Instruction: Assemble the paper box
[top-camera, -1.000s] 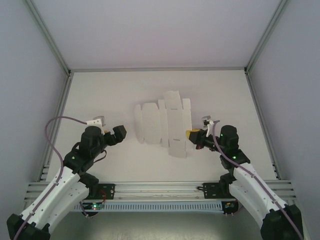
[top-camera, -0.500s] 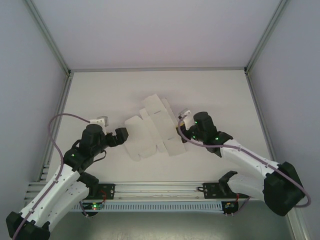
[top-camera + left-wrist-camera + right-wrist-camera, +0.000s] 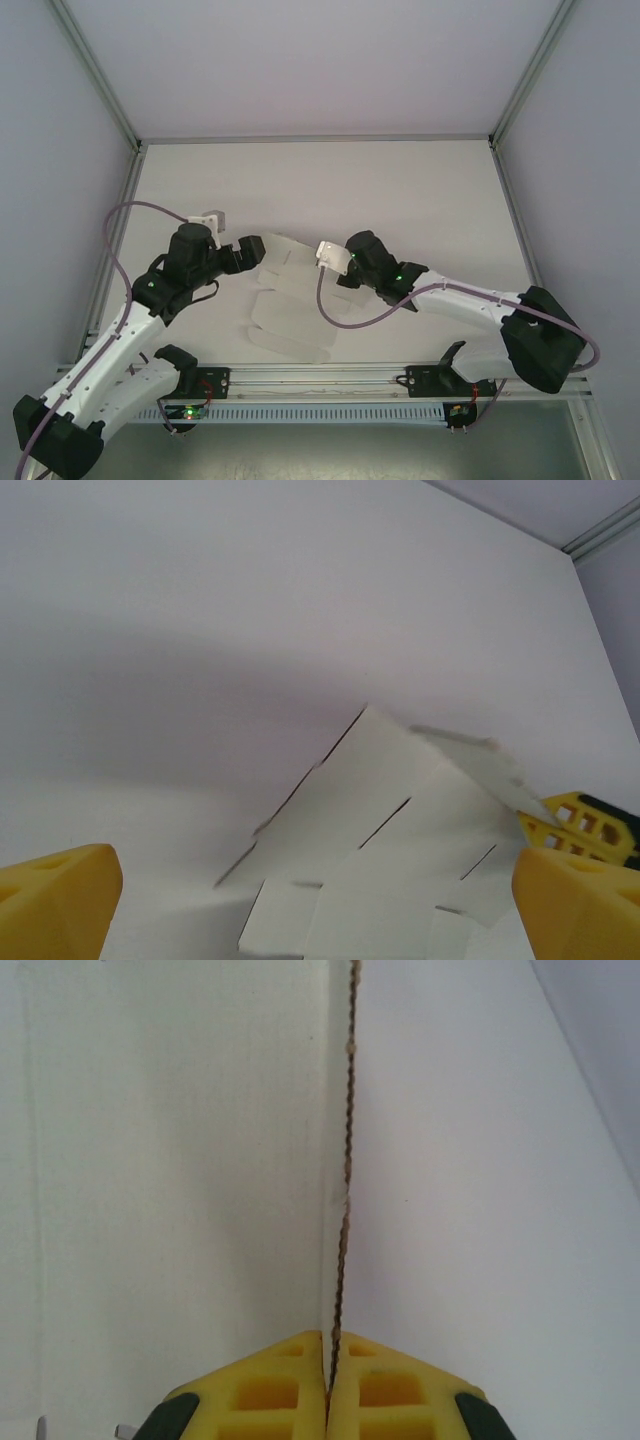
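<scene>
Two sets of jaws flank an unfolded paper box (image 3: 290,325).
Right jaws clench its edge; left jaws gape alongside.

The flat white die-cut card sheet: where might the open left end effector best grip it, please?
Probably the white card sheet's free left edge, approached from the left, since the card is thin and the right end effector pinches its opposite edge.

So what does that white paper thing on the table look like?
The paper box is not a box yet: it is a flat sheet of thin white card, cut into panels and flaps with creases and small slits. It spreads over the white table between the arms. The right gripper is shut on one edge.
</scene>
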### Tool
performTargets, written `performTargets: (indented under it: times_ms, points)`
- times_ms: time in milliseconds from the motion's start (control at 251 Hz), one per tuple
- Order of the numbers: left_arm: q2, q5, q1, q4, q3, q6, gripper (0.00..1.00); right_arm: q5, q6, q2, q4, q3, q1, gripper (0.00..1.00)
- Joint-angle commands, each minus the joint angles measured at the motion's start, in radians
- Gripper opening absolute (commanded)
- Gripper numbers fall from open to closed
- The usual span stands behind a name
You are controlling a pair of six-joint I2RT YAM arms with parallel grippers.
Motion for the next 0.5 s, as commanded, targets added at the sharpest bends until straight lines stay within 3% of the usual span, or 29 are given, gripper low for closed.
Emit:
performTargets:
  times_ms: [0,184,243,339,495]
  points:
    - [0.027,-0.048,-0.018,-0.038,0.056,0.035,1.0,0.083,-0.142,0.021,0.087,0.019,0.026,0.0]
    - [0.095,-0.096,-0.024,-0.07,0.119,0.098,1.0,0.014,-0.155,0.015,0.059,0.018,0.033,0.0]
    - [0.113,-0.027,-0.033,-0.051,0.146,0.171,1.0,-0.003,-0.147,0.018,0.012,0.038,0.033,0.0]
    - [0.174,0.195,-0.055,-0.043,0.207,0.316,1.0,-0.027,-0.136,0.024,-0.044,0.07,0.032,0.0]
    - [0.318,0.207,-0.1,-0.137,0.317,0.483,0.99,-0.073,-0.128,0.032,-0.111,0.111,0.025,0.0]
